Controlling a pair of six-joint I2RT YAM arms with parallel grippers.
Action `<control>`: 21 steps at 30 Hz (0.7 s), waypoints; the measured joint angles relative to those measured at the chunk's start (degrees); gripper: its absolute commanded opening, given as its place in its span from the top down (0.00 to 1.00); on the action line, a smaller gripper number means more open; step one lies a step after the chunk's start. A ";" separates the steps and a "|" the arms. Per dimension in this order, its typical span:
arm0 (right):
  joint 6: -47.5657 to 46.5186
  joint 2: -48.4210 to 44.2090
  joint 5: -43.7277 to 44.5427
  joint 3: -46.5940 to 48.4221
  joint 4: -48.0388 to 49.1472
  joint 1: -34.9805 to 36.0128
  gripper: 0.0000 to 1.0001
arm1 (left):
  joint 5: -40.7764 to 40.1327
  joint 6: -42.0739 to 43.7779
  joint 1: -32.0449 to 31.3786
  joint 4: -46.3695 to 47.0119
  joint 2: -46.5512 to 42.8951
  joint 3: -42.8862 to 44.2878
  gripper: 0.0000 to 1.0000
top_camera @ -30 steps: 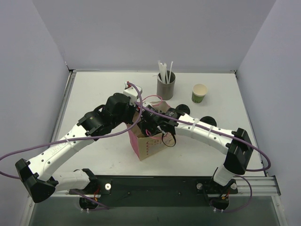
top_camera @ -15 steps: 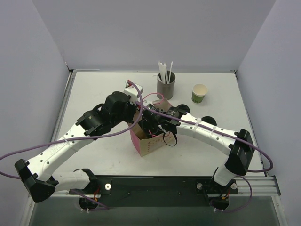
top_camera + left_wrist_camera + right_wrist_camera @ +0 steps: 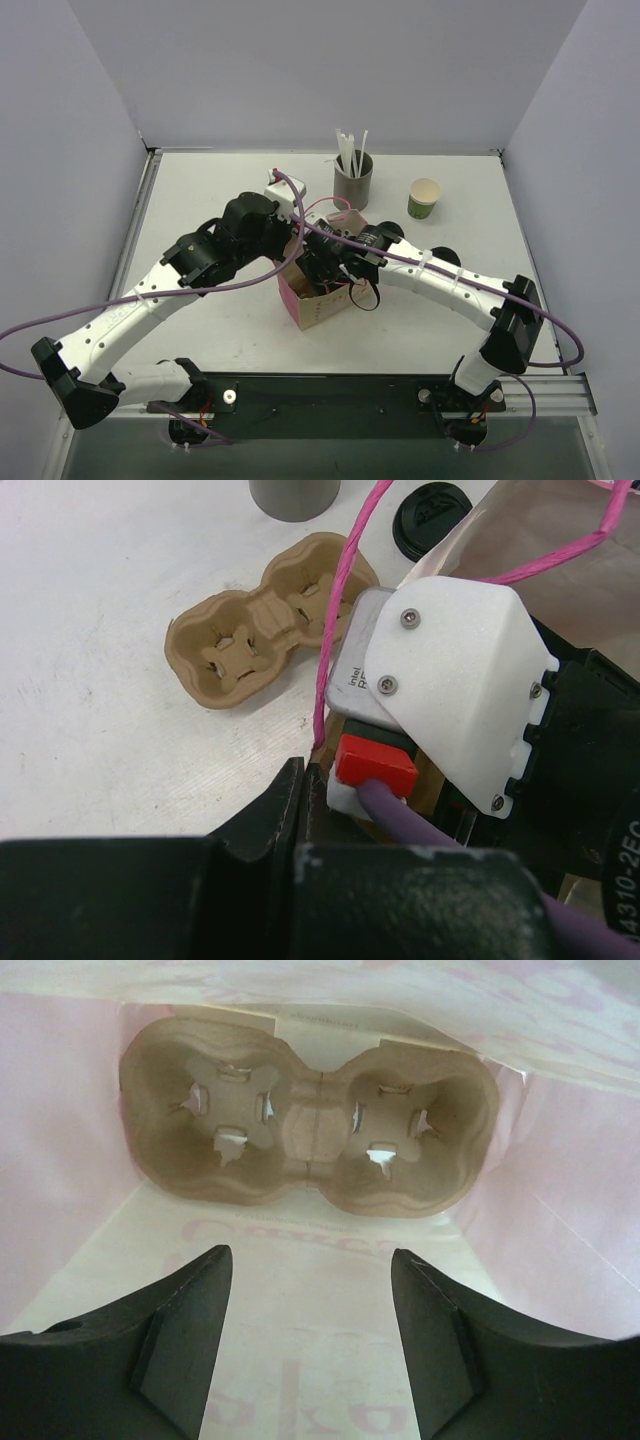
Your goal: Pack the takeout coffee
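Robot lab test cell. Bare white table (image 3: 200, 200) boxed in on 3 sides by plain grey partition walls (image 3: 300, 70). Left arm (image 3: 150, 300) & right arm (image 3: 450, 285) bolted to alu rail (image 3: 540, 392) at near edge. Purple cable (image 3: 420, 830) runs loose. Intel cam module (image 3: 350, 675) on a wrist. Black lid (image 3: 430, 515) and straw pot (image 3: 352, 182) look like staged props.

Pulp cup carrier (image 3: 262, 620) flat on table (image 3: 80, 730); black lid (image 3: 432, 518) beyond (beside paper bag (image 3: 540, 540))

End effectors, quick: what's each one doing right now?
Left end effector: closed at the rim of the pink bag; what it grips cannot be told.
Right end effector: open, empty, inside the bag.
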 measured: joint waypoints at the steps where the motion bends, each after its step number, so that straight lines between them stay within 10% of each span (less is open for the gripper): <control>1: -0.02 -0.15 0.00 0.04 -0.22 0.00 0.40 | 0.13 0.00 0.00 0.00 0.00 0.13 1.00; 21: 0.90 -6.45 -0.98 8.37 -3.26 -1.97 0.40 | 2.34 -2.62 -0.04 -1.31 3.50 4.70 1.00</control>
